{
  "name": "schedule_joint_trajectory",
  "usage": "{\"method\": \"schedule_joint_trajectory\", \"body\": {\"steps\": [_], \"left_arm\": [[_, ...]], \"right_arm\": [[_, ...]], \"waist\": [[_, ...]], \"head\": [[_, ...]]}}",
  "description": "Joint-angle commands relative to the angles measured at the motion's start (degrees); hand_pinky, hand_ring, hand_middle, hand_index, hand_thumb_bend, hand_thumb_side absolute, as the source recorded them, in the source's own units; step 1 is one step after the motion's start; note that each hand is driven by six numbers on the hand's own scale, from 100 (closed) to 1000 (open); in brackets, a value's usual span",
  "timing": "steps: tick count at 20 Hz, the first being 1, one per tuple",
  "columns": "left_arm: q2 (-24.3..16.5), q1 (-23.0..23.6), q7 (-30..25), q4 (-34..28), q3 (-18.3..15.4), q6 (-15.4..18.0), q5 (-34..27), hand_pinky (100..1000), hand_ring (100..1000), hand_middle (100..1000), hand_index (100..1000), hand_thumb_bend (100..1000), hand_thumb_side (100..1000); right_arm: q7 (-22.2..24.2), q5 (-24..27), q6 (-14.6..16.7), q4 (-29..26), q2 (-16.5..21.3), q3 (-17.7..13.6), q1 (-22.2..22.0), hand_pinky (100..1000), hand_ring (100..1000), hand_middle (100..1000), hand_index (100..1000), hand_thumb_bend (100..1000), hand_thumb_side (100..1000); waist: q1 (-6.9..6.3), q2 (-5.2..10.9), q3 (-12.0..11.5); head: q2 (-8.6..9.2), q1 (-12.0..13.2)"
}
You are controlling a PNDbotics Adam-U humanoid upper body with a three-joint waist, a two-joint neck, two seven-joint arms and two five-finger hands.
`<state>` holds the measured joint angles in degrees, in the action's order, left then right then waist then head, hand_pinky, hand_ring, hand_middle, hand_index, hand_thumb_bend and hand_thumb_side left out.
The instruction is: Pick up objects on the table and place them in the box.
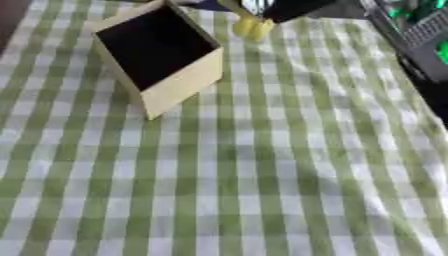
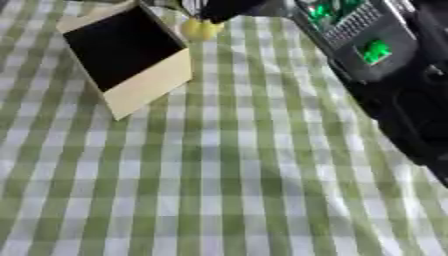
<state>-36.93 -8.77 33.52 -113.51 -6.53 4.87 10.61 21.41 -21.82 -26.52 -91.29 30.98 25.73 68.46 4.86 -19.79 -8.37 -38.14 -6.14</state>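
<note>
The near part of the table (image 1: 262,200) shows only its green-and-white checked cloth. Farther back, toward the left, stands a pale wooden open-topped box (image 1: 179,82) with a dark inside; it sits turned at an angle to the checks, one corner pointing toward the camera. No object can be made out within its dark interior.

Along the right side, the robot's black right arm (image 2: 398,75) reaches from the near right edge up toward the far end of the table, with green lights showing on its upper face.

At the far edge, just beyond the box's far right corner, the right hand (image 2: 223,9) is over a small yellow rounded object (image 2: 199,29). The object lies below the dark fingers and appears to touch them, well above the cloth and outside the box. The hand is blurred and partly cut off by the top edge, so just how its fingers hold the yellow object cannot be told.
</note>
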Motion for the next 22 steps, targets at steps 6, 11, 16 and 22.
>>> {"method": "schedule_joint_trajectory", "body": {"steps": [6, 11, 16, 22], "left_arm": [[-2.2, -2.1, -0.9, -1.1, 0.4, 0.3, -0.5, 792, 764, 746, 822, 590, 790], [-2.1, -3.3, -1.1, -1.1, 0.7, 0.5, -0.9, 791, 764, 747, 822, 589, 789], [-2.0, -4.4, -1.3, -1.1, 0.8, 0.7, -1.4, 791, 763, 746, 821, 588, 787], [-1.7, -5.5, -1.6, -1.1, 1.1, 1.0, -1.8, 790, 763, 747, 821, 587, 787]], "right_arm": [[-3.1, -5.1, 9.5, 14.5, -8.3, -2.2, 6.2, 748, 704, 504, 662, 100, 197], [-5.2, -7.7, 12.9, 20.9, -12.1, -3.3, 6.9, 748, 708, 506, 663, 100, 225], [-7.4, -10.9, 15.3, 26.6, -14.7, -4.3, 6.7, 751, 711, 509, 665, 100, 241], [-10.7, -16.3, 17.5, 32.7, -16.7, -6.4, 6.0, 754, 716, 511, 670, 100, 244]], "waist": [[0.67, 0.57, -2.0], [1.27, 0.33, -3.5], [1.66, 0.16, -5.2], [2.23, -0.27, -6.8]], "head": [[1.47, -2.6], [1.8, -4.6], [1.88, -6.1], [2.76, -7.3]]}}
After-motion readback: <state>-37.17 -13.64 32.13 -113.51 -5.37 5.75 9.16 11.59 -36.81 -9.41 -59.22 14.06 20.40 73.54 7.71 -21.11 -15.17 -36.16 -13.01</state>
